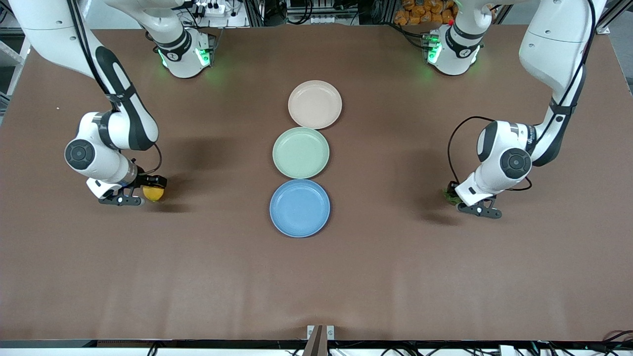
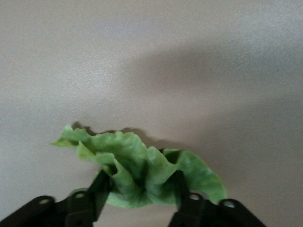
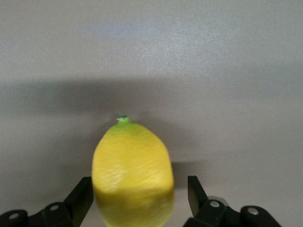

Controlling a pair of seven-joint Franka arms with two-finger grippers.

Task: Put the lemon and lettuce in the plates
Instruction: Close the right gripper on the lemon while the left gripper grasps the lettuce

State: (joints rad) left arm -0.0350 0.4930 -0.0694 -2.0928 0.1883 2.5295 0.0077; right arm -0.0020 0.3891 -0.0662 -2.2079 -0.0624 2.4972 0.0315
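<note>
Both arms are at the pick-up step, each gripper down over its item.

My right gripper (image 3: 135,201), near the right arm's edge of the bench, straddles the lemon (image 3: 132,172) with a gap on one side, so not yet clamped. My left gripper (image 2: 137,198), near the other edge, has fingers pressed into the lettuce (image 2: 142,172). Next I'd close, lift, and carry to the blue plate (image 1: 299,208) and beige plate (image 1: 315,104) mid-bench. Only the wrist views show finger contact; only the front shows the plates.
</note>
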